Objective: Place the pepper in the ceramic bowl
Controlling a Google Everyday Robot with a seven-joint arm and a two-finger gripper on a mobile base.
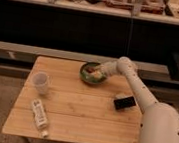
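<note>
The green ceramic bowl (pixel 91 74) sits at the far middle of the wooden table (pixel 77 109). My gripper (pixel 96 73) reaches from the right and is down inside the bowl, over something pale within it. The dark red pepper shows just left of the gripper, which hides part of the bowl's inside.
A translucent plastic cup (pixel 41 83) stands at the table's left. A white plastic bottle (pixel 40 115) lies near the front left edge. A small black object (pixel 124 102) lies on the right side beside my arm. Shelving stands behind the table.
</note>
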